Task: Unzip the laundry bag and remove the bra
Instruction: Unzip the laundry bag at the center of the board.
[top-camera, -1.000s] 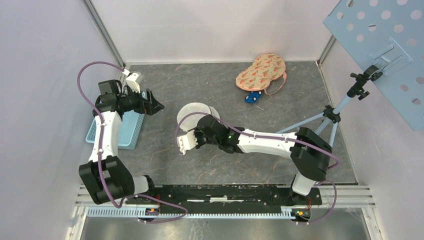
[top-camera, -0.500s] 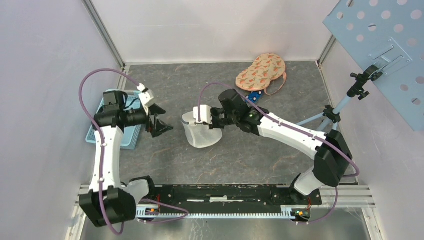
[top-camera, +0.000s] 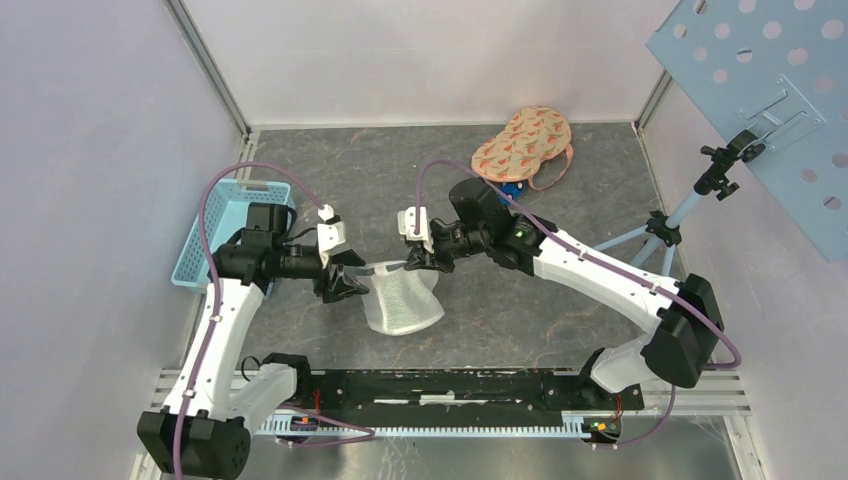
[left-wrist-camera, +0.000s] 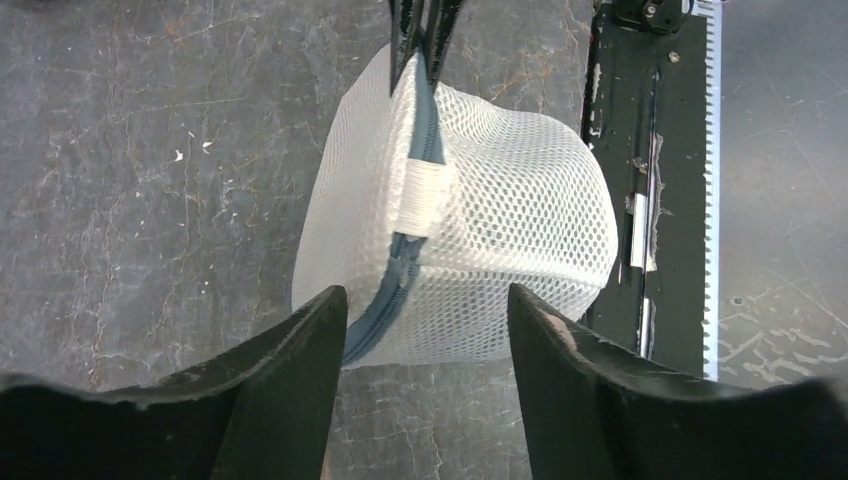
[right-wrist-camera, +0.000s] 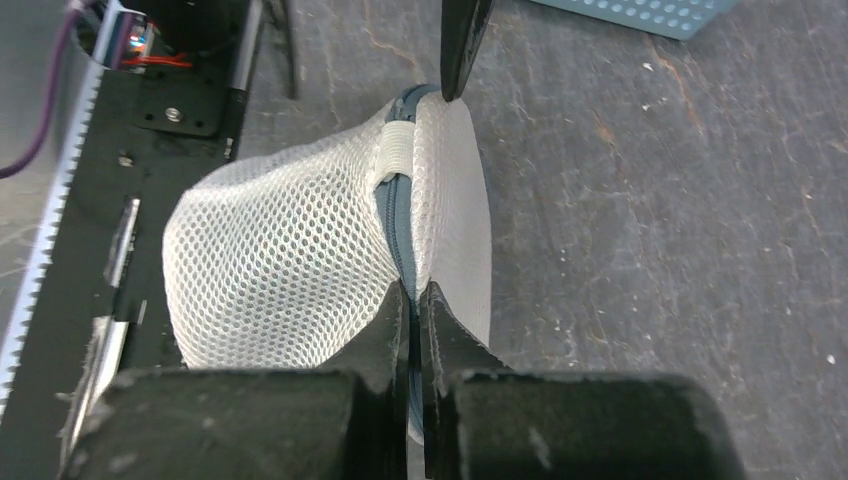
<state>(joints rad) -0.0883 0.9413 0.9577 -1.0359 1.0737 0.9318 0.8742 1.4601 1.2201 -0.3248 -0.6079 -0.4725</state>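
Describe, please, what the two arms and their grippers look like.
The left arm and right arm have white links with black joints; a purple cable runs along each. The left gripper and right gripper have black tapered fingers, with a white camera box at each wrist.

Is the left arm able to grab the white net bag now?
Probably yes: the left gripper is open, the near end of the net bag sits before its fingers, nothing between, and the right gripper pinches the far end.

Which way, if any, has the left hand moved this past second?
Yes. The left hand has swung right and nearer, away from the light blue plastic basket, to the white mesh laundry bag.
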